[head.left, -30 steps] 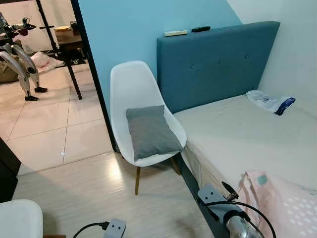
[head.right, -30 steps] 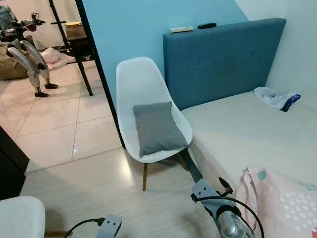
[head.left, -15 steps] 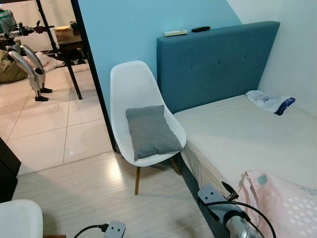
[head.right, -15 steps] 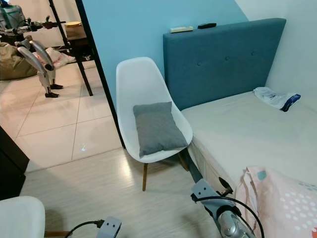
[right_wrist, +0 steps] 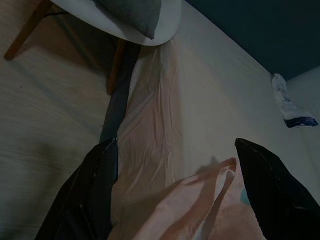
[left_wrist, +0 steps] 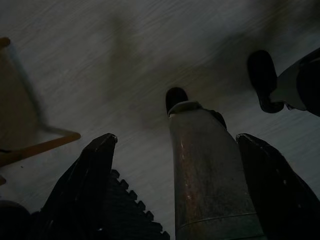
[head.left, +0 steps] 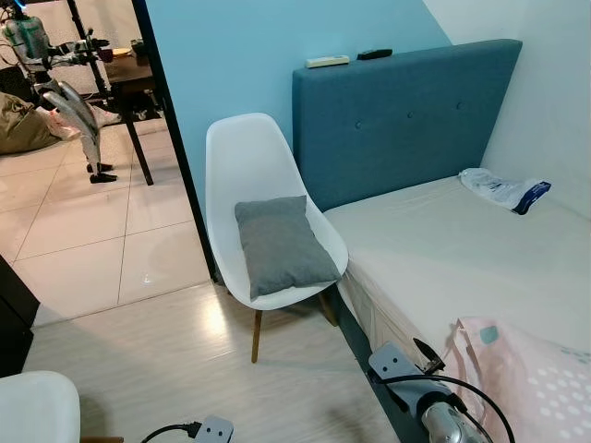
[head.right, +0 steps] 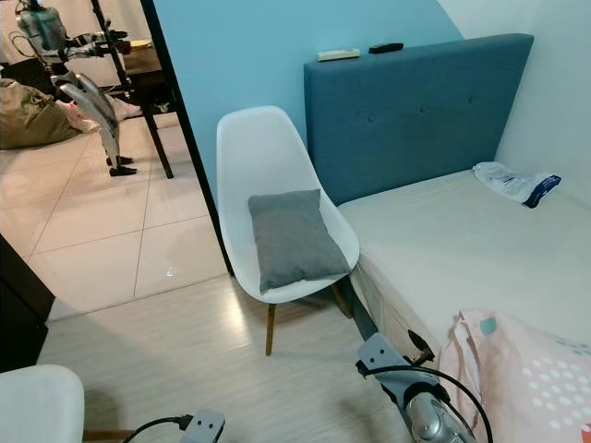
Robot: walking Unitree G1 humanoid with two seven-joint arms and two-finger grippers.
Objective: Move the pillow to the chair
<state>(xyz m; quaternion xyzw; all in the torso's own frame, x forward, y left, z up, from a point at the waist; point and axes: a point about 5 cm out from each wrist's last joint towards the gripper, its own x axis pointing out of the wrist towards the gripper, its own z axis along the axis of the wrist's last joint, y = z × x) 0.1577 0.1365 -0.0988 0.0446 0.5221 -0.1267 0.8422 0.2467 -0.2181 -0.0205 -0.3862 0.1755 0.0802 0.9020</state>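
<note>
A grey pillow (head.left: 281, 245) lies on the seat of a white shell chair (head.left: 249, 157) with wooden legs, next to the bed (head.left: 443, 249). My right arm (head.left: 434, 411) hangs low at the bed's near corner. Its gripper (right_wrist: 175, 142) is open and empty over the bed's edge, and a corner of the grey pillow (right_wrist: 137, 12) and the chair seat lie further ahead of it. My left arm (head.left: 214, 429) hangs low over the floor. Its gripper (left_wrist: 176, 137) is open and empty above the floor and my own leg (left_wrist: 205, 170).
A pink dotted cloth (head.left: 531, 378) lies on the bed's near end and a plastic bag (head.left: 503, 191) at its far side. The blue headboard (head.left: 406, 115) carries two small remotes. Another white chair (head.left: 37, 406) is at my near left. Another robot (head.left: 65, 92) stands in the tiled room beyond.
The robot in the far room has moved to the right. My left arm has sunk slightly. The pillow, the chair and my right arm have not moved.
</note>
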